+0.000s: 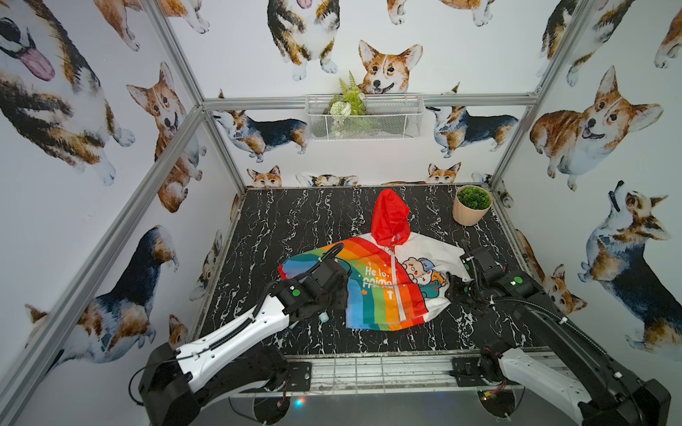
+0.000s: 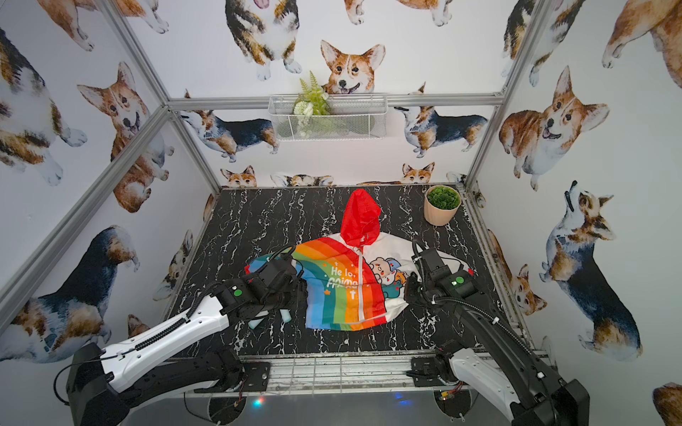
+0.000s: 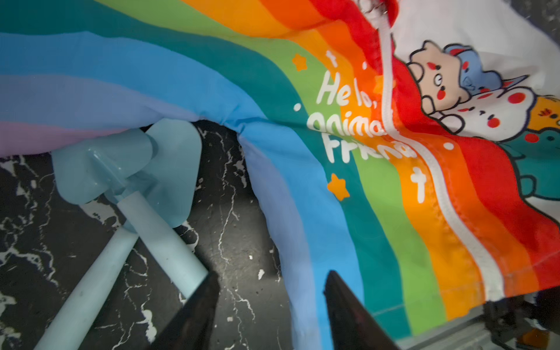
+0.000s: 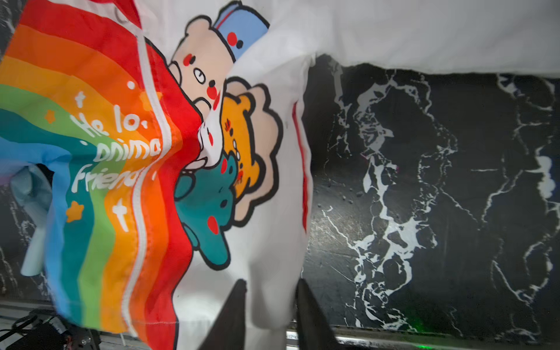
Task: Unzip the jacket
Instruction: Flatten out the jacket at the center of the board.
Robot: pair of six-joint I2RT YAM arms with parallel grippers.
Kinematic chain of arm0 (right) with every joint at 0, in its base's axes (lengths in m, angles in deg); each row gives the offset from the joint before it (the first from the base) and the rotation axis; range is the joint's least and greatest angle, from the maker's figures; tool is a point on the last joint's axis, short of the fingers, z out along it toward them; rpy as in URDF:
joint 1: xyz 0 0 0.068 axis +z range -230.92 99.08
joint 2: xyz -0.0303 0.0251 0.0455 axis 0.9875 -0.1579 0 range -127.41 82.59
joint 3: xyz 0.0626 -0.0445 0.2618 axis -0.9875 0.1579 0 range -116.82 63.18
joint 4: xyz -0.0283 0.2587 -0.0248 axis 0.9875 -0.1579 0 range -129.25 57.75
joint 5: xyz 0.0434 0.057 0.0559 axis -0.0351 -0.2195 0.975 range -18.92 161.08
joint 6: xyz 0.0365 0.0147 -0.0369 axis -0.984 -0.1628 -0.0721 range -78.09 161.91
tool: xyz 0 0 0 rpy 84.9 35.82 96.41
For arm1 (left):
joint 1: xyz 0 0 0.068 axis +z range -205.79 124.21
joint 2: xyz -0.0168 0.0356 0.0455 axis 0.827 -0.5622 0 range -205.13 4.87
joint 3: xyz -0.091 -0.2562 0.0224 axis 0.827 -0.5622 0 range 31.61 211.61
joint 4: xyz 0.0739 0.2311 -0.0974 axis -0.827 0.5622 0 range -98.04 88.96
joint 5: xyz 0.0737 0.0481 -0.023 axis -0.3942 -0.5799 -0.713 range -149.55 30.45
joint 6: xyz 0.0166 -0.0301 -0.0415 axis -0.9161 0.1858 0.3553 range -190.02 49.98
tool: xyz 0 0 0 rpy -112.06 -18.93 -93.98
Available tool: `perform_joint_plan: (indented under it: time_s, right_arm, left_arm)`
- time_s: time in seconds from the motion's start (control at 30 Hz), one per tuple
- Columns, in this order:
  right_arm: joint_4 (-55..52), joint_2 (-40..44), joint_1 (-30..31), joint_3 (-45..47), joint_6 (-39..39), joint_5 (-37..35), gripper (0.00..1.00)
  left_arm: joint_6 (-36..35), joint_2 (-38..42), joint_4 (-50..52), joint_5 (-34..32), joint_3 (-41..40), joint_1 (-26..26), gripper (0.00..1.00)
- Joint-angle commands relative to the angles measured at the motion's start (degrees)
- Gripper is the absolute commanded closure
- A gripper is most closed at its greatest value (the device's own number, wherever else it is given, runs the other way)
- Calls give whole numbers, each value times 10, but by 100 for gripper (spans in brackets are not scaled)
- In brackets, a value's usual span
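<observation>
Red hood [image 1: 390, 215] pointing far, the jacket [image 1: 383, 291] is lying on the surface [image 1: 295, 228], zipper [image 1: 398, 291] closed to the top. Both the left claw [image 3: 269, 281] and right claw [image 4: 271, 288] are hanging apart, empty, at its near edges. Probably best: one pinning fabric beside the pull [image 1: 388, 249], the other drawing it nearward

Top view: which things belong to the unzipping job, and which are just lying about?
Job: small rainbow-and-white hooded fabric jacket; its white front zipper.
Lying about: green plant in beige pot; white wire basket; pale blue plastic object.
</observation>
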Motion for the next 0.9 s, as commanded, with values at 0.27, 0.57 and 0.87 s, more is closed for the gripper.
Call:
perform_joint_plan:
  time_s: [0.27, 0.57, 0.87]
  right_arm:
    - [37, -4, 0, 38, -25, -100, 32]
    - [43, 12, 2, 91, -73, -140, 50]
    - [195, 51, 8, 139, -61, 45, 72]
  left_arm:
    - [-86, -24, -129, 59, -21, 54, 43]
    - [-101, -207, -305, 123, -8, 51, 77]
    - [-86, -355, -300, 100, 41, 44, 93]
